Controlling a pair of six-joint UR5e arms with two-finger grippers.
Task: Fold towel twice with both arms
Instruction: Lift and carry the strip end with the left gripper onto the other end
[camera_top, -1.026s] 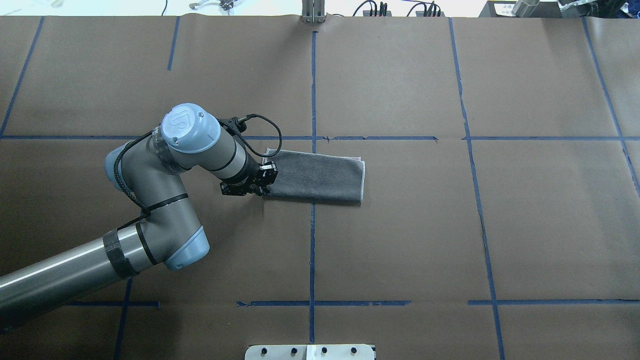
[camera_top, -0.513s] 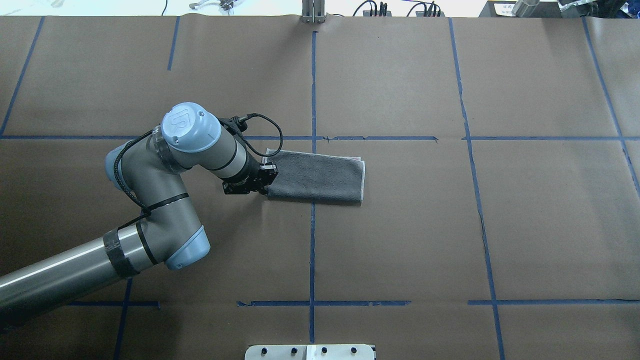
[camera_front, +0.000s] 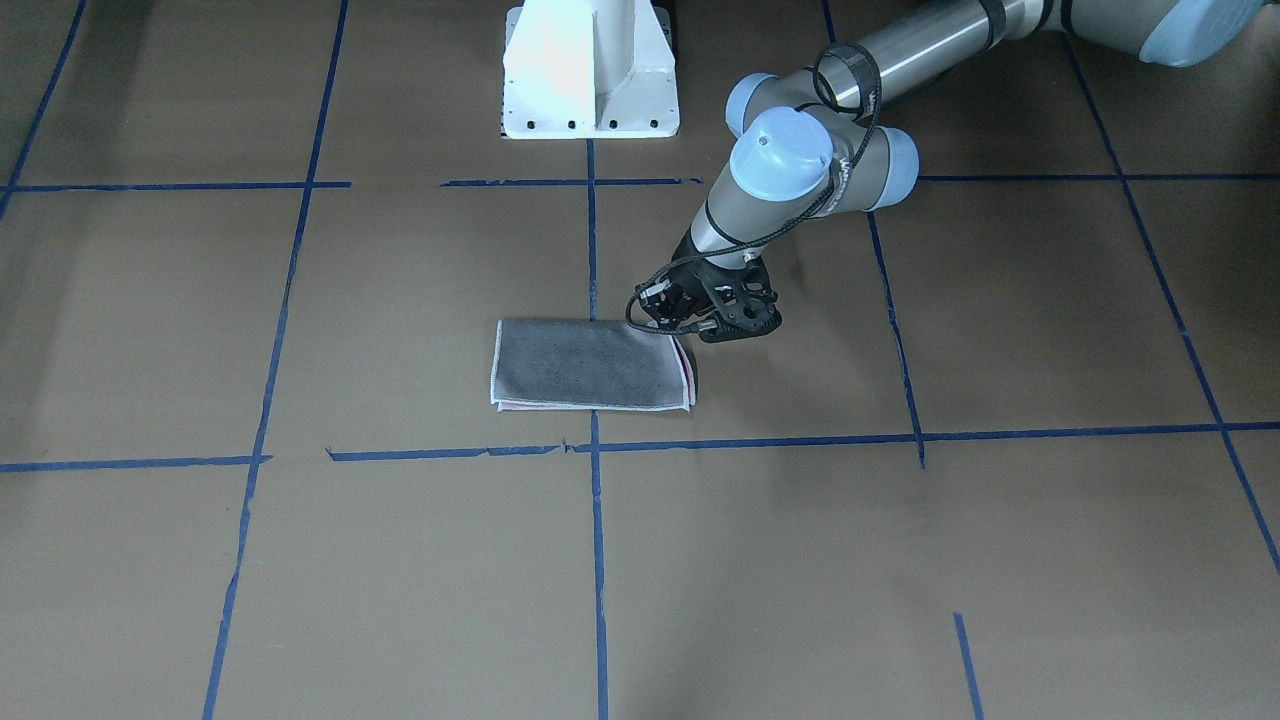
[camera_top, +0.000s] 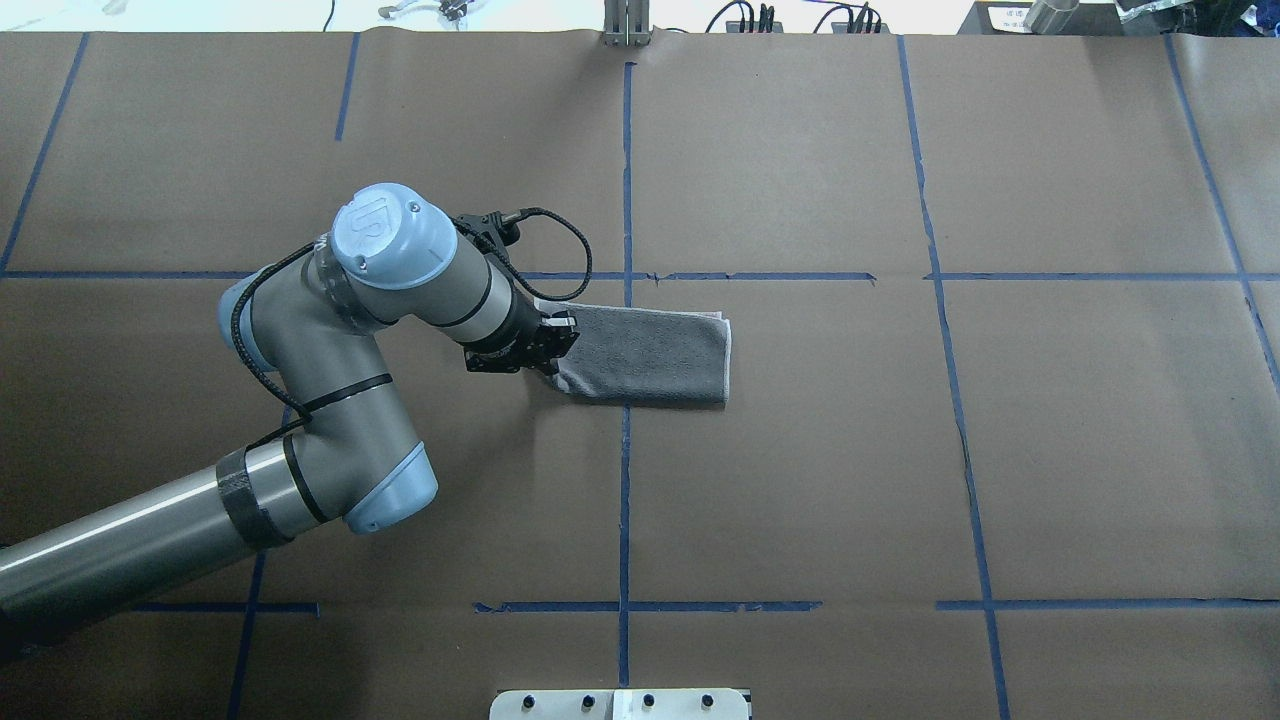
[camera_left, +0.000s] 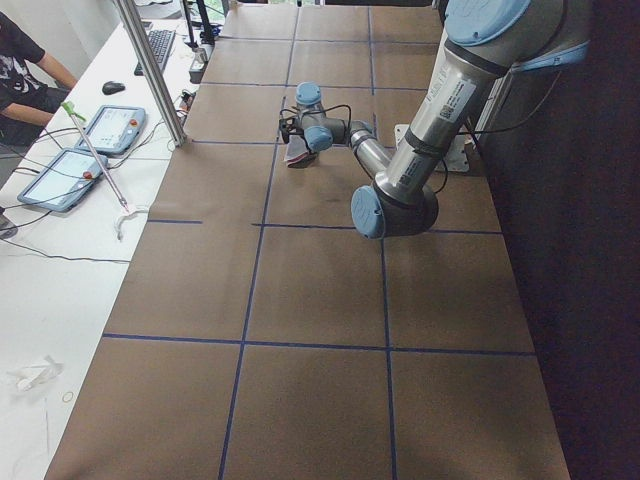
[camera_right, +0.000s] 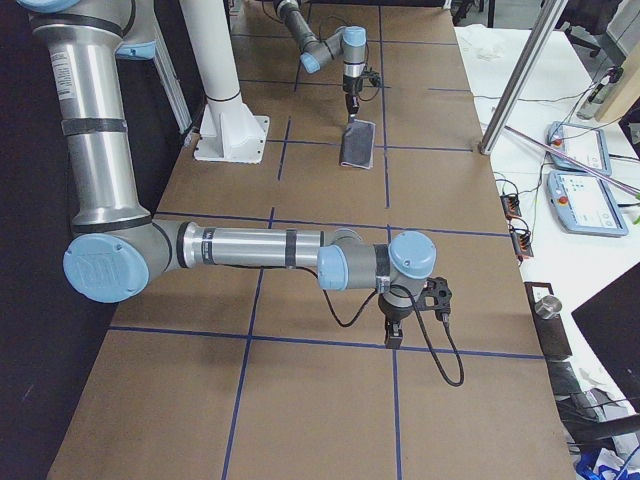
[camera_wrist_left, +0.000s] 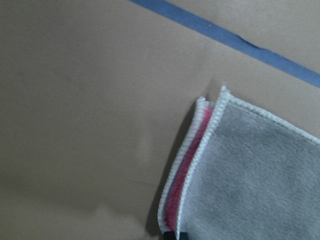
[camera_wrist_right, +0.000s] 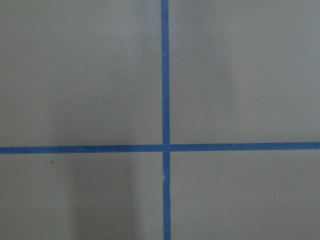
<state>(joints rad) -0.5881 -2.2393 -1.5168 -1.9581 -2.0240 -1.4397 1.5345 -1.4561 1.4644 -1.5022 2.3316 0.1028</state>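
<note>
The towel (camera_top: 650, 355) lies folded into a grey strip near the table's middle, with a pink-red layer and pale edging showing at its left end (camera_wrist_left: 186, 185). It also shows in the front-facing view (camera_front: 590, 365). My left gripper (camera_top: 553, 362) is shut on that left end and holds it slightly raised, and its fingertips (camera_wrist_left: 172, 235) pinch the edge. The towel's right end rests on the table. My right gripper (camera_right: 392, 338) hangs over bare table far from the towel. It shows only in the exterior right view, so I cannot tell whether it is open or shut.
The table is covered in brown paper (camera_top: 800, 480) with a blue tape grid (camera_top: 625, 500). The white pedestal base (camera_front: 590, 70) stands at the robot's side. A metal post (camera_top: 627, 25) stands at the far edge. Tablets (camera_left: 60, 175) lie on a side bench.
My left arm has moved right and slightly away from the robot. It has drawn the towel's left end with it, so that end now sits further right and lifted.
</note>
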